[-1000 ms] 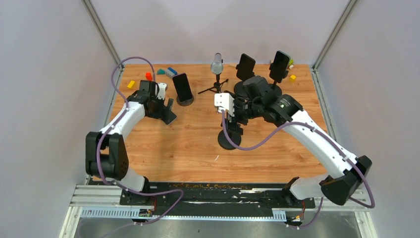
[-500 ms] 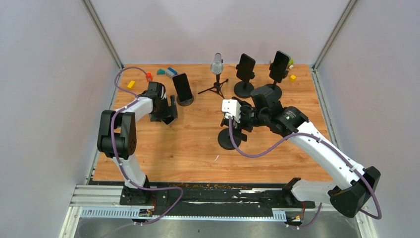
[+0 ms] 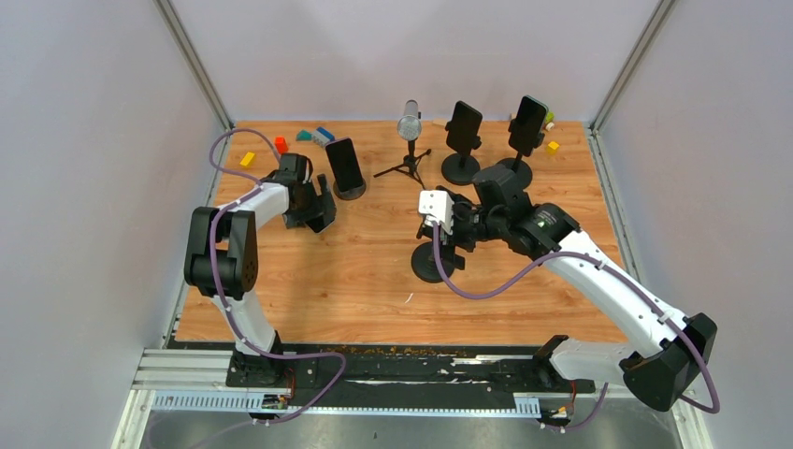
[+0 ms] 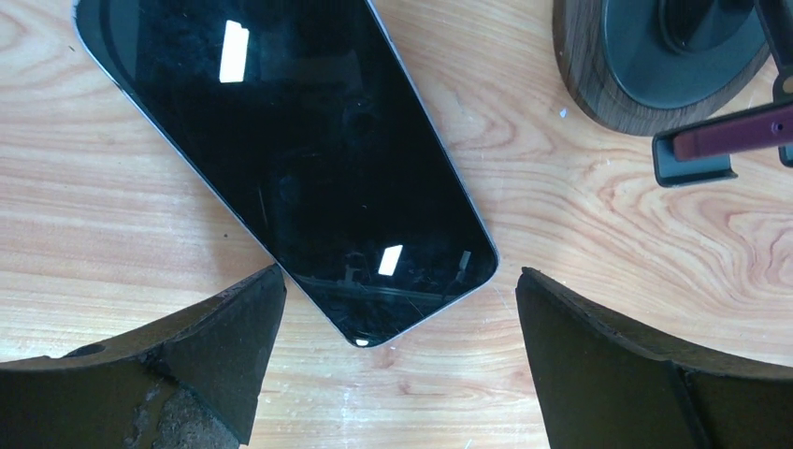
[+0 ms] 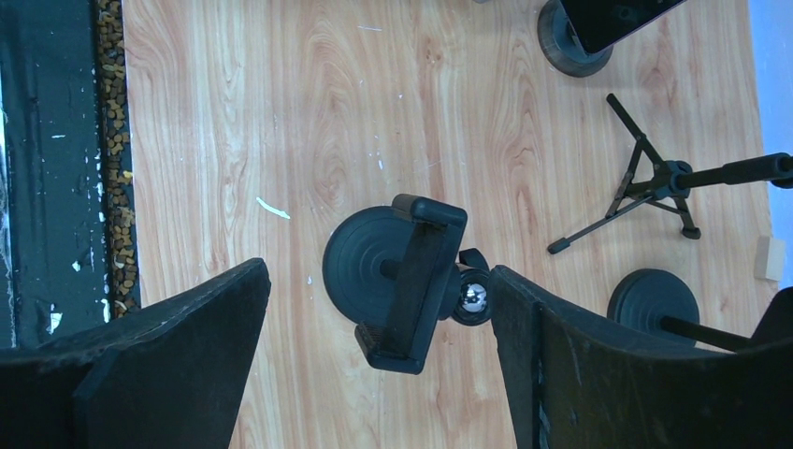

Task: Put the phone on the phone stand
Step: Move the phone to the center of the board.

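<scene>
A black phone (image 4: 281,159) lies flat, screen up, on the wooden table. My left gripper (image 4: 399,281) is open just above the phone's near end, one finger on each side of that corner. In the top view the left gripper (image 3: 316,210) covers most of the phone. An empty black phone stand (image 5: 411,281) with a round base stands mid-table, and it also shows in the top view (image 3: 435,262). My right gripper (image 5: 379,271) is open and empty above this stand, its fingers wide on either side, and it also shows in the top view (image 3: 456,234).
Three other stands hold phones: one (image 3: 346,168) just right of the left gripper, its wood-rimmed base (image 4: 655,56) close by, and two at the back (image 3: 463,131) (image 3: 528,122). A microphone on a tripod (image 3: 409,126) stands behind the empty stand. Small coloured blocks (image 3: 281,143) lie at the back left.
The left arm has folded upright and its gripper has shifted slightly right over the phone. The right arm has drawn back a little to the right, its gripper staying over the empty stand.
</scene>
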{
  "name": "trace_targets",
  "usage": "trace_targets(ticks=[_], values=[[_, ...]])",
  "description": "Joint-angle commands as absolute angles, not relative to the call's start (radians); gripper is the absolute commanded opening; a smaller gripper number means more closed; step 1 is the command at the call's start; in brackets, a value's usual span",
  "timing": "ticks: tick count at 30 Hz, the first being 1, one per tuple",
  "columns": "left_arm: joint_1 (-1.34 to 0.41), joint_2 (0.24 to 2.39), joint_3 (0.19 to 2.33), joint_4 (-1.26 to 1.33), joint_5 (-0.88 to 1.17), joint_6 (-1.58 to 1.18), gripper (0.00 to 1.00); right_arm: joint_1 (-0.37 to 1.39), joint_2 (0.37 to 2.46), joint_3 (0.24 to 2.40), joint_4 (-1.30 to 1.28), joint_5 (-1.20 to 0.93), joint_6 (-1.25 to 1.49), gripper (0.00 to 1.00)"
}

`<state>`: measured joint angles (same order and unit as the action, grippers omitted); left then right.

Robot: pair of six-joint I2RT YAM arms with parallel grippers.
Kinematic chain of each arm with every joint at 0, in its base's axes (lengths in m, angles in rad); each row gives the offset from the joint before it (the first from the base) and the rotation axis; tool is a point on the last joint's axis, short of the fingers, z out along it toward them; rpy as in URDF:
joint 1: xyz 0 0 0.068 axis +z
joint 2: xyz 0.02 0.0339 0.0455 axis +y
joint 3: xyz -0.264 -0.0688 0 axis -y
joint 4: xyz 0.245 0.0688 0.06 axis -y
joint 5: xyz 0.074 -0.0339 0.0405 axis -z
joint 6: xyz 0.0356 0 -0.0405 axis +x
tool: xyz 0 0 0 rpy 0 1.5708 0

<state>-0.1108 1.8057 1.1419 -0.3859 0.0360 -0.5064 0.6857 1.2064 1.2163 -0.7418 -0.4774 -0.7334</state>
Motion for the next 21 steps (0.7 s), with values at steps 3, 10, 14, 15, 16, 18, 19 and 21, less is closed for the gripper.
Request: trace_targets(ticks=[3,10,14,15,16,18,19,21], values=[[-0.108,1.829,1.173,-0.341,-0.047,-0.558,1.0,0.683,1.201,1.192,-0.697,-0.518,-0.725,0.88],[-0.108,1.884,1.216,-0.364,-0.083,-0.557,1.0,0.682,1.201,1.174,-0.691,-0.526,-0.729,0.88],[-0.107,1.909,1.236,-0.376,-0.099,-0.544,1.0,0.683,1.2,1.165,-0.689,-0.527,-0.73,0.88],[-0.107,1.915,1.239,-0.377,-0.102,-0.541,1.0,0.682,1.198,1.162,-0.688,-0.527,-0.732,0.88],[-0.107,1.918,1.241,-0.377,-0.106,-0.537,1.0,0.683,1.198,1.16,-0.686,-0.527,-0.732,0.88],[-0.108,1.927,1.245,-0.38,-0.111,-0.529,1.0,0.683,1.196,1.156,-0.683,-0.527,-0.732,0.88],[-0.107,1.934,1.246,-0.382,-0.112,-0.526,1.0,0.683,1.196,1.153,-0.682,-0.528,-0.732,0.88],[-0.107,1.945,1.249,-0.387,-0.113,-0.518,1.0,0.683,1.195,1.151,-0.68,-0.529,-0.732,0.88]])
